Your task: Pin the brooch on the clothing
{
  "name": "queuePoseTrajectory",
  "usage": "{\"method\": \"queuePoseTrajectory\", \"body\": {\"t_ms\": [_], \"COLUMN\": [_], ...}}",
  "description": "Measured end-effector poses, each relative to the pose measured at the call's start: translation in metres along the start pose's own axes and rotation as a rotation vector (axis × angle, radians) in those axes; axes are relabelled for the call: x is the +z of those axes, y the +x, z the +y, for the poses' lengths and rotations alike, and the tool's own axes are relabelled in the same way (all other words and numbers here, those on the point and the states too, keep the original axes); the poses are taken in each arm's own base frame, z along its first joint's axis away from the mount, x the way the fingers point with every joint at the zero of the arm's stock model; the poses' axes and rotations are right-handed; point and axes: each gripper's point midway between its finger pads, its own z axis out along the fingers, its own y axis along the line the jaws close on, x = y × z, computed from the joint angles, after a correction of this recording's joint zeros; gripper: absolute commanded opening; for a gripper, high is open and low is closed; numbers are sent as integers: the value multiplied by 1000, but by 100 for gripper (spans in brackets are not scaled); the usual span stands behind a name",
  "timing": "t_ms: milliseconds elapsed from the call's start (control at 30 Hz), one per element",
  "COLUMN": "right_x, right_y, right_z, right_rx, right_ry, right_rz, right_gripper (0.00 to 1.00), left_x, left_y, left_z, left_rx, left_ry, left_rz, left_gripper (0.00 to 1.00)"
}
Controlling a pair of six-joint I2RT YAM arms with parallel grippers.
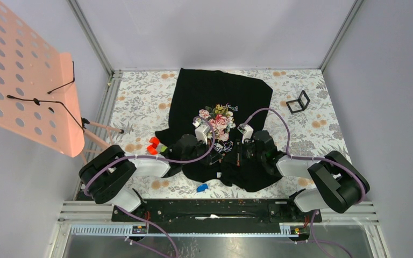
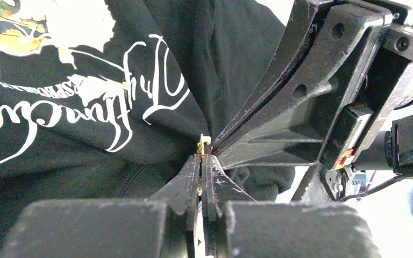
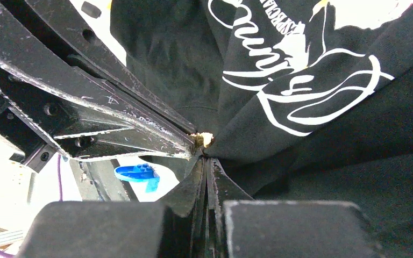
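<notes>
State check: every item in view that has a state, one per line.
left tool: shut on the brooch
right tool: shut, tips against the bunched cloth
brooch: pinched at the cloth, not visibly pinned
T-shirt: laid out, fabric gathered up where the tools meet
blue piece: lying loose by the hem
red and green blocks: beside the shirt, untouched

We see a black T-shirt [image 1: 231, 91] printed with pink roses and white script, a golden-yellow brooch [image 2: 200, 144], a white worktop [image 1: 140, 102] patterned with grey leaves and orange blossoms, a blue piece [image 1: 202, 187], red and green blocks [image 1: 154, 145], and a pink perforated board [image 1: 27, 80].
</notes>
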Motion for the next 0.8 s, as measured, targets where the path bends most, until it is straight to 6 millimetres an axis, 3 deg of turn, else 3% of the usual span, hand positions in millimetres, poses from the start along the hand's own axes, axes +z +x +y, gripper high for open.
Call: {"method": "queuePoseTrajectory", "body": {"t_ms": [800], "right_x": [5], "right_y": [11], "right_z": [-2], "right_rx": [49], "right_ry": [-15], "right_rz": [42], "right_gripper": [0], "left_x": [-1], "left_y": [11], "left_z": [-2], "left_rx": [92], "left_ry": [57], "left_rz": [55], "left_gripper": [0]}}
